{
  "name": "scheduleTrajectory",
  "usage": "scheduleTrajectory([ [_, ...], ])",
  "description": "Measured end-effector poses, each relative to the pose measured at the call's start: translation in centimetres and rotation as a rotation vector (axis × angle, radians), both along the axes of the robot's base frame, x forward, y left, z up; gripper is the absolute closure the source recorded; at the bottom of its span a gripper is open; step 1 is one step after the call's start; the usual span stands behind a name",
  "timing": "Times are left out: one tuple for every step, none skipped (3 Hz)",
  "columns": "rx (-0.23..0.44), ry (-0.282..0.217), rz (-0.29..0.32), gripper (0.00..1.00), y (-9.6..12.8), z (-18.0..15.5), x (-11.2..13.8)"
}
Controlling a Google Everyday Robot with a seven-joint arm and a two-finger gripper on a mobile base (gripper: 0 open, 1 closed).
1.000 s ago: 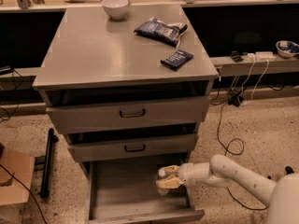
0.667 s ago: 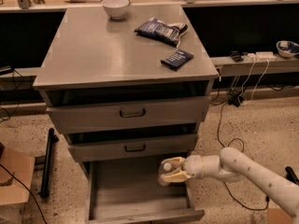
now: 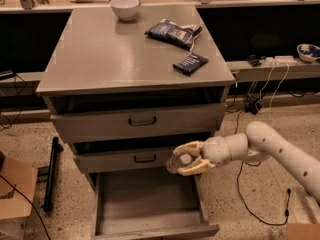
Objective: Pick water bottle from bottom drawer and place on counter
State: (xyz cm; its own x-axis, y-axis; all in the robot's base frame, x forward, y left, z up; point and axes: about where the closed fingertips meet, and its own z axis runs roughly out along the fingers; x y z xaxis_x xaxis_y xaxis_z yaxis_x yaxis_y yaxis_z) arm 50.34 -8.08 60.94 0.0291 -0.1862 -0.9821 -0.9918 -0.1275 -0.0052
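My gripper (image 3: 184,159) is shut on the water bottle (image 3: 178,161), a small clear bottle with a white cap facing the camera. It holds the bottle above the right rear of the open bottom drawer (image 3: 145,199), in front of the middle drawer's front. The drawer's flat grey floor shows bare. The counter (image 3: 115,54) is the grey metal top of the cabinet, well above the gripper. My white arm reaches in from the right.
On the counter stand a white bowl (image 3: 124,7), a dark blue bag (image 3: 172,33) and a small dark packet (image 3: 190,63). Two upper drawers with black handles (image 3: 142,121) are partly open. A cardboard box (image 3: 15,194) and black bar (image 3: 50,176) lie left on the floor; cables at right.
My gripper has risen out of the bottom drawer with the bottle, moving up. The arm has lifted with it.
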Motion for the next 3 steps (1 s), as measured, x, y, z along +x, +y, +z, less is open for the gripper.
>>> scheduleTrajectory([
  [-0.062,-0.157,0.097,1.0,0.6,7.4,0.0],
  [-0.168,-0.325,0.192,1.0,3.0,14.2,0.1],
  [-0.272,-0.5,0.264,1.0,5.4,21.5,0.7],
])
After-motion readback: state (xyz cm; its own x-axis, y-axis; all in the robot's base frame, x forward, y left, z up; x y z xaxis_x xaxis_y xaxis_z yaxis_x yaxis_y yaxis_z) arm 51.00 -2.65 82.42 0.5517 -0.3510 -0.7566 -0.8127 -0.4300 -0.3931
